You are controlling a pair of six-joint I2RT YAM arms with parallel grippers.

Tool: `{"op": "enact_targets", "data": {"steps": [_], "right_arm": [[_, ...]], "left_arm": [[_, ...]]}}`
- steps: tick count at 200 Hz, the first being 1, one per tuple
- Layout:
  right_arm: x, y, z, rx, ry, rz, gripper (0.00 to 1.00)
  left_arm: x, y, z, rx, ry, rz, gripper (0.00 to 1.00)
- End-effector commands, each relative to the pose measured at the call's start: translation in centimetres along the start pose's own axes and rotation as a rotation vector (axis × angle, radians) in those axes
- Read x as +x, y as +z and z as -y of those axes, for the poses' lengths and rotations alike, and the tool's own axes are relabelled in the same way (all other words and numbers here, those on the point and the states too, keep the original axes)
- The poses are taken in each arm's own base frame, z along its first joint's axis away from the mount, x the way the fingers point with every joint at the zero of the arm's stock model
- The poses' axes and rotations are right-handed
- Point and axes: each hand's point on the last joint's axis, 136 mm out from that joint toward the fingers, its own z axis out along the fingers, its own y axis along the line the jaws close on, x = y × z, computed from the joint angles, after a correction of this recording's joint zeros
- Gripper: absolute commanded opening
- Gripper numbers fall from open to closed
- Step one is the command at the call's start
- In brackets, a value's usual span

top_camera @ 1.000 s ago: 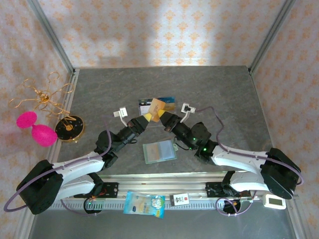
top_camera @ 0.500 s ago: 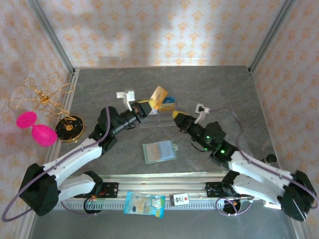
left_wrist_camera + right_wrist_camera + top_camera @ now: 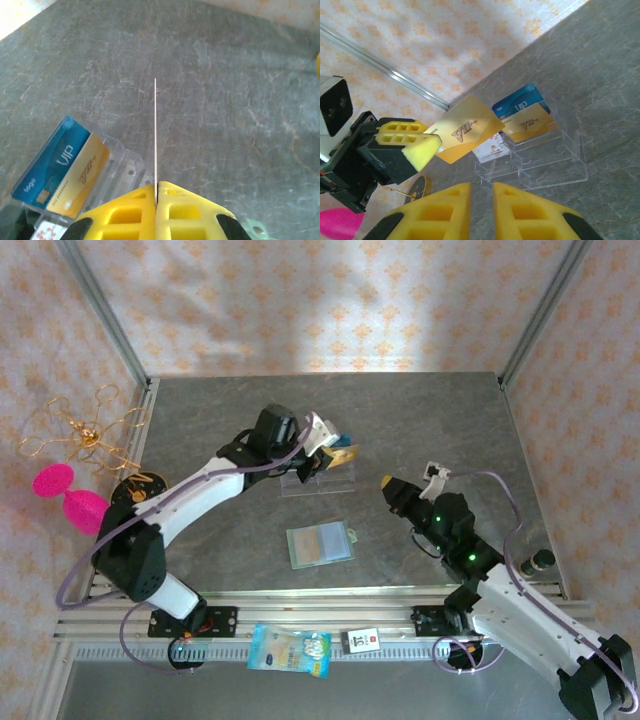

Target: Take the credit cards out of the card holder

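Card holder (image 3: 320, 543) lies flat on the table (image 3: 450, 420) towards its near edge, with bare surface on every side, well apart from both grippers. Gold credit card (image 3: 465, 128) is pinched by one edge in the left gripper (image 3: 427, 142), raised near the clear rack (image 3: 545, 160), that arm stretched far forward. Right gripper (image 3: 481, 200) stands slightly parted and empty, short of the rack.

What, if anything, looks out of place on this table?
A gold card hangs tilted in mid-air, pinched by the left gripper, near the clear rack, where a blue card and another gold one sit slotted.
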Motion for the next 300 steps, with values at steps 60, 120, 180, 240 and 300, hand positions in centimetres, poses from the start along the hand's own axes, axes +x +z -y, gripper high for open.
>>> {"op": "enact_targets", "data": {"steps": [60,120,180,240,300], "right_arm": [[0.0,0.8,2.0,0.002,0.024,-0.024,0.17],[-0.3,1.1,2.0,-0.007,0.025,-0.028,0.17],[-0.5,1.0,1.6,-0.017,0.022,-0.029,0.17],[-0.6,0.9,1.3,-0.023,0.017,-0.031,0.17],[-0.7,0.9,1.2,-0.024,0.012,-0.035,0.17]], "left_arm": [[1.9,2.8,-2.8,0.001,0.143,-0.174,0.00],[2.2,3.9,-5.0,-0.048,0.123,-0.191,0.00],[2.8,4.8,-6.0,-0.061,0.131,-0.231,0.00],[3.2,5.2,-6.5,-0.060,0.149,-0.270,0.00],[4.9,5.9,-6.9,-0.052,0.162,-0.334,0.00]]}}
